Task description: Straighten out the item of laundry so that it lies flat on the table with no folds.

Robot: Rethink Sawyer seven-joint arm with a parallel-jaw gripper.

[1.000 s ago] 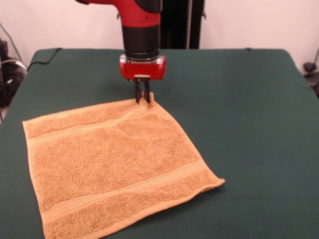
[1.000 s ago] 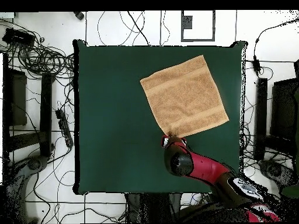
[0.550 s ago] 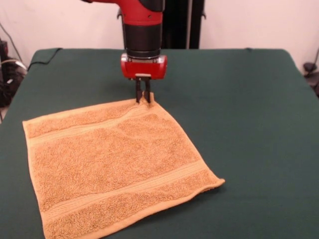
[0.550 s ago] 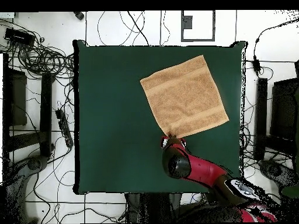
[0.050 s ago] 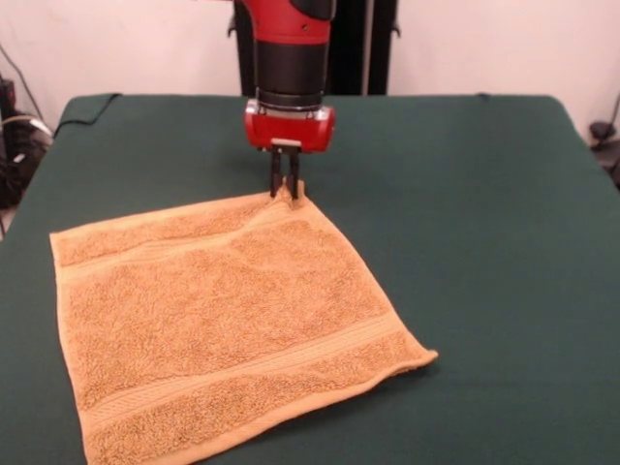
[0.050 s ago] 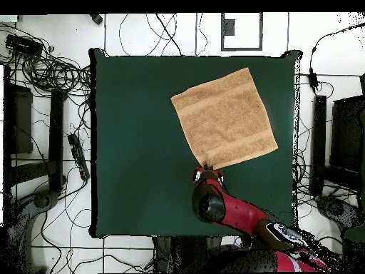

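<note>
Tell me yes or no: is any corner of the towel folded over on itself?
No. In the overhead view the towel lies spread as one flat square on the table, with the gripper pinching only its corner.

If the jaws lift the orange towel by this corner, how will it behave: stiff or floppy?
Probably floppy: the towel is soft terry, and its pinched corner already peaks up at the gripper. It looks light and thin. It would likely drag, not slide freely, on the table, since both are cloth.
</note>
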